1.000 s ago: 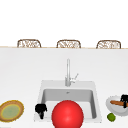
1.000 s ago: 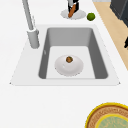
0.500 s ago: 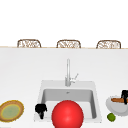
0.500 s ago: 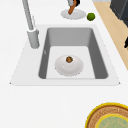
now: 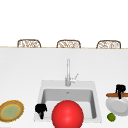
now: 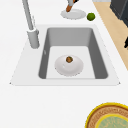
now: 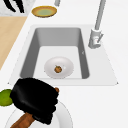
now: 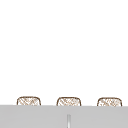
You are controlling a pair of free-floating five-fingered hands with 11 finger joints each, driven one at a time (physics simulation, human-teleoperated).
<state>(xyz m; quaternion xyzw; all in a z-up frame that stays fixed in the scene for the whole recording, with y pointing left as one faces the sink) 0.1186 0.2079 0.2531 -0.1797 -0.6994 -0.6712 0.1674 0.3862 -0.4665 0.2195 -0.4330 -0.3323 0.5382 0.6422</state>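
My right hand (image 5: 120, 90) hangs over a white plate (image 5: 117, 108) on the counter right of the sink, shut on a brown stick-like thing (image 5: 112, 95) held level just above the plate. The right side view shows this right hand (image 7: 35, 100) close up, curled round the brown stick (image 7: 23, 121). In the left side view the brown stick (image 6: 68, 9) is over the far plate (image 6: 74, 14). A lime (image 5: 111, 116) lies beside the plate. My left hand (image 5: 40, 109) hovers at the sink's front left corner, fingers relaxed and holding nothing.
The sink basin (image 6: 93, 47) holds a white bowl (image 6: 69, 66) with a small brown thing (image 6: 69, 59) in it. The faucet (image 5: 68, 72) stands behind. A yellow-rimmed plate (image 5: 11, 110) lies left. A red ball (image 5: 67, 115) sits before the sink. Chair backs (image 5: 68, 44) line the far edge.
My right hand has risen a little with the brown stick, away from the white plate. The left hand has stayed where it was.
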